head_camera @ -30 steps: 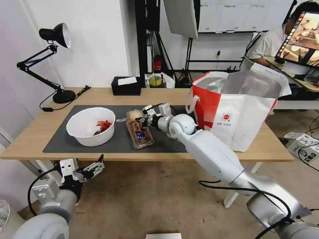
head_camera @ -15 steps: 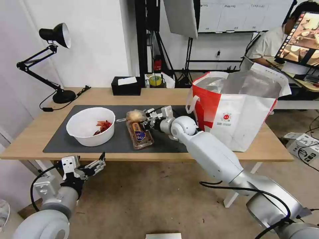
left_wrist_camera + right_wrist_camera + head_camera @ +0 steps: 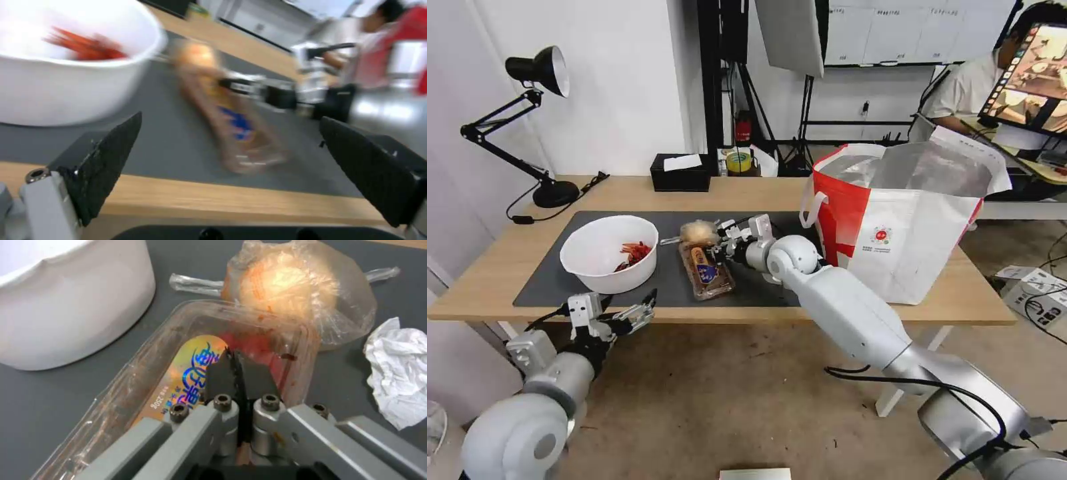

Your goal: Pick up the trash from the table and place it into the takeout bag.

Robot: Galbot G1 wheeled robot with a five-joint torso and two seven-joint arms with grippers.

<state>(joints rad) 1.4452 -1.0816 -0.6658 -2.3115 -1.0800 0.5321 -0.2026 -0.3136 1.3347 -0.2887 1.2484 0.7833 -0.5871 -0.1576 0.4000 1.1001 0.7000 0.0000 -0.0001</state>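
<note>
On the table [image 3: 494,267], a white bowl [image 3: 608,253] holding red shells sits on the dark mat [image 3: 547,280]. Beside it lies the clear tray [image 3: 707,273], with the bagged bun [image 3: 697,231] just behind. My right gripper [image 3: 719,250] reaches over the tray's near-bag edge. Seen from the right wrist, this gripper [image 3: 233,355] is shut on the tray [image 3: 146,380], with the bun [image 3: 289,286] and a crumpled tissue [image 3: 400,370] just beyond. The takeout bag [image 3: 907,220] stands open at the right. My left gripper [image 3: 637,313] is open, just in front of the table's front edge.
A black desk lamp [image 3: 555,193] stands at the table's back left, its cable trailing toward the mat. A black tissue box [image 3: 679,173] sits at the back edge. White table legs [image 3: 894,400] stand under the right end.
My left arm has risen and moved right, toward the table's front edge below the bowl. The right gripper has lowered slightly at the tray's edge.
</note>
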